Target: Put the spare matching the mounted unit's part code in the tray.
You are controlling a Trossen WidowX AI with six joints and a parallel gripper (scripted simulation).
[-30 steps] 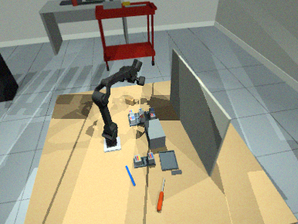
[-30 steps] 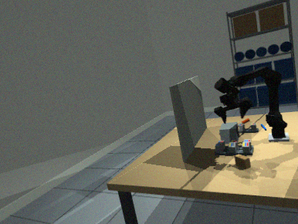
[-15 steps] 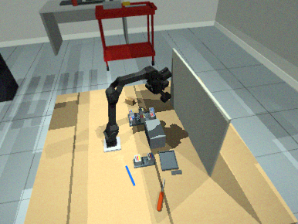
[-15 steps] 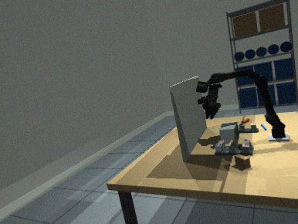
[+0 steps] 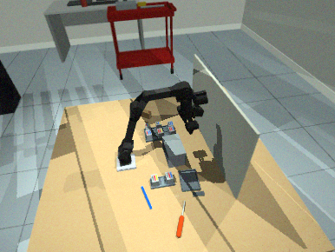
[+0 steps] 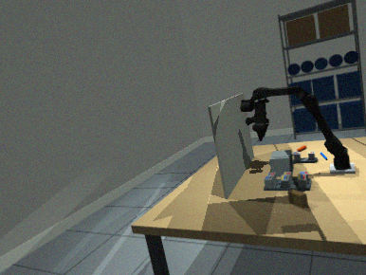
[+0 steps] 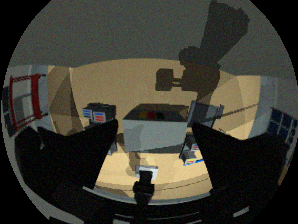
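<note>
The gripper [image 5: 191, 127] hangs open and empty above the wooden table [image 5: 87, 208], beside the grey panel [image 5: 226, 130], tiled floor [image 5: 39, 78] beyond.

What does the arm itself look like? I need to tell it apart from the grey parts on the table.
The arm is matte black throughout, built of slim boxy links with chunkier joint housings, on a small white base plate. The gripper is black too, with two dark tapered fingers. No cables, markings or coloured trim are visible.
</note>
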